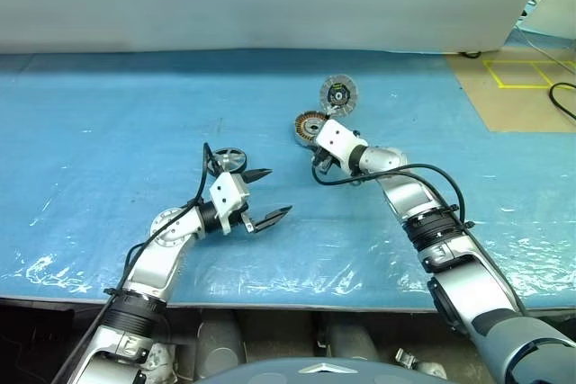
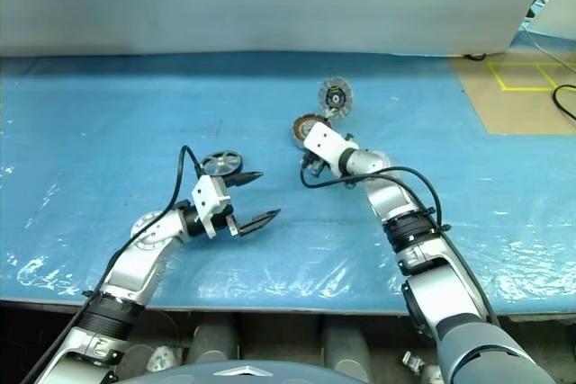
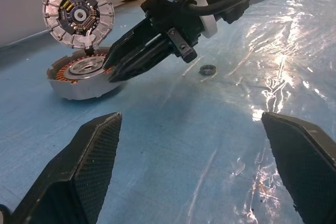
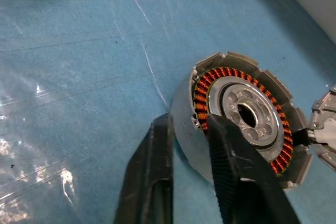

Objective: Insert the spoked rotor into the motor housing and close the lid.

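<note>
The right gripper (image 4: 195,145) has its jaws part-way closed across the wall of the motor housing (image 4: 239,114): one finger lies on the outside of the silvery wall, the other reaches over the rim onto the copper windings, so the wall sits between them, though I cannot tell how firmly it is pinched. The housing rests flat on the blue-covered desk (image 1: 108,114), open side up, its bright centre hub uncovered. Just beyond it the lid (image 1: 338,93) stands tilted up on edge, its lower edge touching the housing's far rim and its ribbed face turned toward the robot. A small dark ring (image 3: 208,69) lies on the desk near the right gripper. Well apart, on the robot's left, the left gripper (image 1: 266,194) hovers with its jaws spread wide and nothing between them. The spoked rotor (image 1: 227,161) lies flat on the desk just behind that gripper, untouched.
</note>
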Controlling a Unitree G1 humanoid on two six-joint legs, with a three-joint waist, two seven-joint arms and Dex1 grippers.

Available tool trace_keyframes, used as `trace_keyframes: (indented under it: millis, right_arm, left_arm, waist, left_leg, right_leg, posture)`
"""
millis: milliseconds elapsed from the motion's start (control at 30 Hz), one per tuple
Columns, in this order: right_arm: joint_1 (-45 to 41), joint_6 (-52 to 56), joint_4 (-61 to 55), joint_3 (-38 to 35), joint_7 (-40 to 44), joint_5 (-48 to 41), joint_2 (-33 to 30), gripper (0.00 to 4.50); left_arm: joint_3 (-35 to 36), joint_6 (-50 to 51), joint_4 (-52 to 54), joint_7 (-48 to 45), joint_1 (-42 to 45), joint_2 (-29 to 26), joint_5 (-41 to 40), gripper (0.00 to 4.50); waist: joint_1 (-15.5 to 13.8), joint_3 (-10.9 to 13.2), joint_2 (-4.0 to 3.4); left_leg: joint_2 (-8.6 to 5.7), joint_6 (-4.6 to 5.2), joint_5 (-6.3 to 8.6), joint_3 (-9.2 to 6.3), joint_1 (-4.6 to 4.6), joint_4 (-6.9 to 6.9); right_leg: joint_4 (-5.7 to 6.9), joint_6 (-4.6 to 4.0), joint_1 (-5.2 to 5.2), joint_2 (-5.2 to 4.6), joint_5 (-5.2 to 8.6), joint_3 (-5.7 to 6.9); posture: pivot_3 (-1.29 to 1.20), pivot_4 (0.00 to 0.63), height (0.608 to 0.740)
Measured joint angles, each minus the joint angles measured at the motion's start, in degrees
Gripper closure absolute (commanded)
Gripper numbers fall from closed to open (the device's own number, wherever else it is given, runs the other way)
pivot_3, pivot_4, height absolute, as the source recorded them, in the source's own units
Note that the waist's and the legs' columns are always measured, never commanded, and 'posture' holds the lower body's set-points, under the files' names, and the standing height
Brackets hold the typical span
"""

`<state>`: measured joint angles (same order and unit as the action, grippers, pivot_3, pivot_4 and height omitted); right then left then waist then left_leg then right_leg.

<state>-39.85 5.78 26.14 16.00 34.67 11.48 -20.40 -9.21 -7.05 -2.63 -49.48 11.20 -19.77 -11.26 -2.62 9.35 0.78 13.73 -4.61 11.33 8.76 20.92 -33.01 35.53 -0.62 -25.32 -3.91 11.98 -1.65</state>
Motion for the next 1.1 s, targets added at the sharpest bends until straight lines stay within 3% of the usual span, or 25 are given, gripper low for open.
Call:
trace_keyframes:
  millis: [33, 433, 533, 700, 1100]
  right_arm:
    - [0.00, 0.02, 0.04, 0.01, 0.02, 0.21, -0.01, 2.22]
    - [-4.05, -1.36, 5.89, 1.35, 1.88, 2.64, -0.06, 2.22]
    - [-5.52, -2.78, 8.13, 2.02, 2.12, 3.56, -0.16, 2.85]
    - [-7.44, -6.52, 11.25, 2.96, 2.53, 4.89, -0.44, 4.47]
    - [-8.64, -9.01, 14.48, 2.96, 3.10, 5.27, -0.59, 4.47]
  left_arm:
    - [0.00, 0.00, 0.00, 0.01, 0.00, 0.01, 0.00, 0.00]
    - [-0.03, -0.02, -0.97, 0.12, 0.07, 0.29, 0.17, 0.00]
    - [-0.04, -0.04, -0.98, 0.42, 0.07, 0.44, 0.23, 0.00]
    - [-0.04, -0.17, -1.02, 0.84, 0.07, 0.50, 0.35, 0.00]
    - [-0.07, -0.71, -1.83, 1.01, 0.42, 0.55, 0.95, 0.00]
  waist:
    - [0.00, 0.00, 0.00]
    - [0.07, 0.00, 0.00]
    - [0.09, 0.00, 0.00]
    - [0.09, 0.00, 0.00]
    - [0.08, 0.00, 0.00]
  left_leg:
    - [0.00, 0.00, 0.00, 0.00, 0.00, 0.00]
    - [0.01, 0.00, 0.00, 0.00, 0.01, 0.00]
    - [0.01, 0.00, 0.00, 0.00, 0.00, 0.00]
    - [0.01, 0.00, 0.00, 0.01, 0.00, 0.00]
    - [0.01, 0.01, 0.00, 0.01, 0.01, -0.01]
  right_leg:
    - [0.00, 0.00, 0.00, 0.00, 0.00, 0.00]
    - [-0.01, -0.01, -0.01, 0.00, 0.00, 0.01]
    - [0.00, -0.01, -0.01, 0.00, 0.00, 0.01]
    - [0.01, -0.01, 0.00, 0.00, 0.01, 0.01]
    - [0.01, -0.02, -0.01, 0.00, 0.00, 0.01]
  posture:
    - [0.00, 0.150, 0.740]
    - [0.00, 0.150, 0.740]
    - [0.00, 0.150, 0.740]
    - [0.00, 0.150, 0.740]
    - [0.00, 0.150, 0.740]
